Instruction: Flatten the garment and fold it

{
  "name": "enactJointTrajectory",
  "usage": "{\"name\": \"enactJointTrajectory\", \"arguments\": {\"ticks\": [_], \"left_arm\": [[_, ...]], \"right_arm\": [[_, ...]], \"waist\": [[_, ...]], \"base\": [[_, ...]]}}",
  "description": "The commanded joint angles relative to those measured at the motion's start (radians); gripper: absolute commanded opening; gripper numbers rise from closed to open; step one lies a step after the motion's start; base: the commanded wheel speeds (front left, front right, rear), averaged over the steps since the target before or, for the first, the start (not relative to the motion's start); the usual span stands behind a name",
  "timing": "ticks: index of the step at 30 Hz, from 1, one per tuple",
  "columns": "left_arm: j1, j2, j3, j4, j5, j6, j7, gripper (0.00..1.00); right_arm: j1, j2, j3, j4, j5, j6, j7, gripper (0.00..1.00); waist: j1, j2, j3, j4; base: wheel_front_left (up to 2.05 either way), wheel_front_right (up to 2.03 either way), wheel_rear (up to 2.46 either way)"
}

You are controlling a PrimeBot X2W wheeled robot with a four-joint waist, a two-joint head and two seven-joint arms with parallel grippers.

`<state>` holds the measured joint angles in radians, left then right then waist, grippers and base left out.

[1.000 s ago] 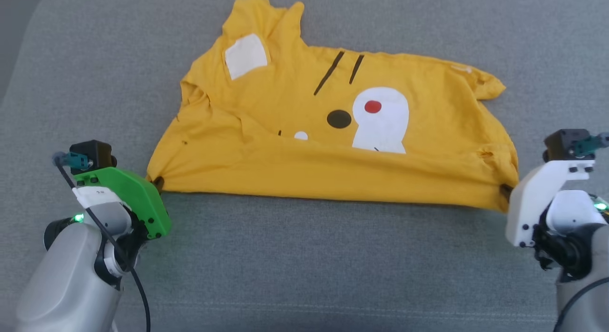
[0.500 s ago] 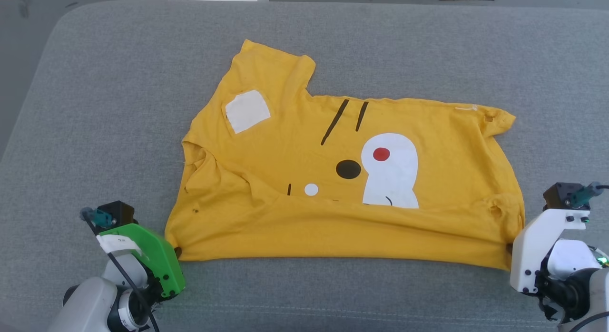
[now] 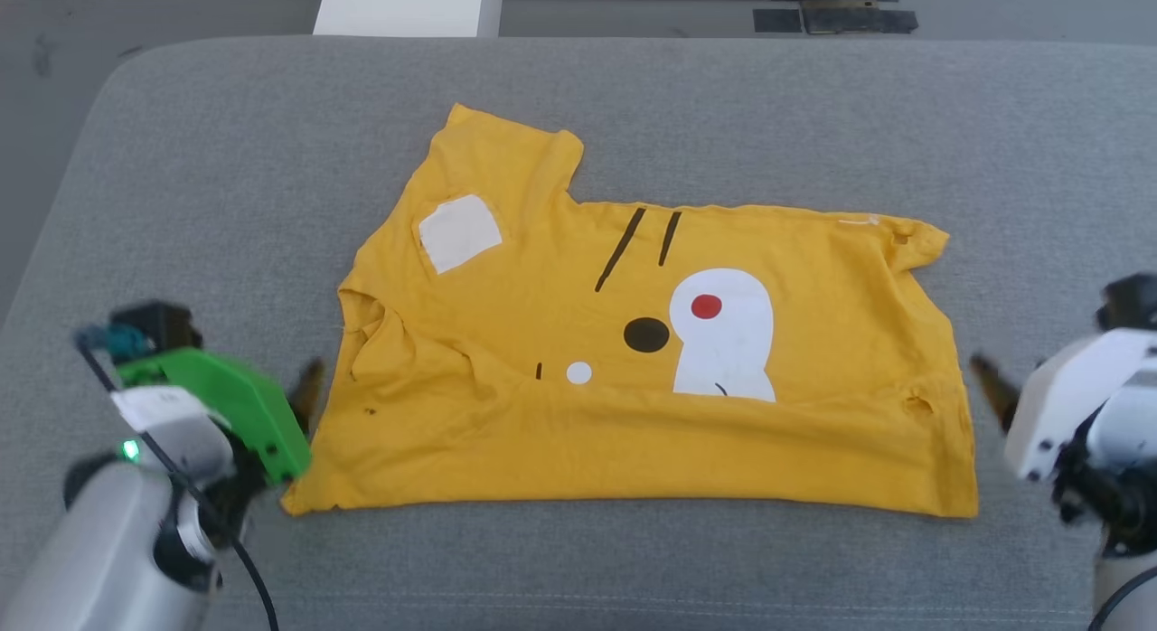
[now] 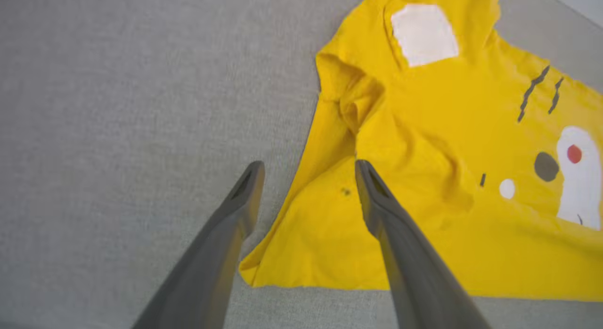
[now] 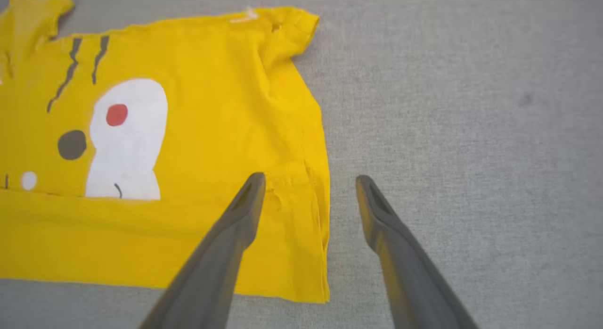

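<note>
The garment, a bright yellow T-shirt, lies spread on a wide grey padded surface, roughly in its middle and nearer the robot than the far edge. Its near hem runs fairly straight across, with a soft ridge of cloth lying just above it, and one sleeve sticks up at the far left. The print faces up: a white shape bearing a red dot, a black dot beside it, two slanted black lines above, and a white patch near the sleeve. A ragged hole shows close to the right edge, and the cloth bunches in folds around the left edge. The left gripper, under a green housing, has its jaws spread wide and holds nothing; in the left wrist view one finger sits over the grey surface and the other over the shirt's near left corner, and whether it touches the cloth I cannot tell. The right gripper, under a white housing, is likewise spread and empty, straddling the shirt's right edge near the hole. Beyond the far edge of the padding stand a white block and some dark flat pieces on the floor, well apart from the shirt.
</note>
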<state>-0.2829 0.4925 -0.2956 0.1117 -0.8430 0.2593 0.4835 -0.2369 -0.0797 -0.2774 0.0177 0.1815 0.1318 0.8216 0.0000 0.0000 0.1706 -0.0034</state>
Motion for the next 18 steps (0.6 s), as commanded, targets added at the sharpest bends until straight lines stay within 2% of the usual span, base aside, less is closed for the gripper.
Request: {"name": "enactJointTrajectory", "arguments": {"ticks": [1, 5, 10, 13, 18], "left_arm": [[-0.034, 0.010, 0.009, -0.013, 0.012, -0.007, -0.026, 1.00], [-0.103, -0.001, 0.023, -0.006, 0.067, -0.050, -0.170, 1.00], [-0.195, -0.056, 0.006, 0.076, 0.137, -0.116, -0.377, 1.00], [-0.258, -0.085, -0.017, 0.148, 0.169, -0.163, -0.466, 1.00], [-0.414, -0.114, -0.051, 0.292, 0.187, -0.234, -0.493, 1.00]], "right_arm": [[-0.030, 0.000, -0.012, -0.015, 0.007, -0.001, -0.022, 1.00], [-0.093, 0.009, -0.041, -0.033, 0.010, -0.001, -0.102, 1.00], [-0.150, 0.018, -0.043, -0.017, 0.024, -0.001, -0.168, 1.00], [-0.182, 0.021, -0.035, -0.009, 0.021, -0.001, -0.191, 1.00], [-0.237, 0.024, -0.010, -0.020, 0.010, -0.001, -0.198, 1.00]], "waist": [[0.0000, 0.0000, -0.002, -0.007], [0.0000, 0.0000, 0.010, -0.016], [0.0000, 0.0000, 0.051, -0.026], [0.0000, 0.0000, 0.087, -0.033], [0.0000, 0.0000, 0.163, -0.047]], "base": [[0.00, 0.00, 0.00], [0.00, 0.00, 0.00], [0.00, 0.00, 0.00], [0.00, 0.00, 0.00], [0.00, 0.00, 0.00]]}}
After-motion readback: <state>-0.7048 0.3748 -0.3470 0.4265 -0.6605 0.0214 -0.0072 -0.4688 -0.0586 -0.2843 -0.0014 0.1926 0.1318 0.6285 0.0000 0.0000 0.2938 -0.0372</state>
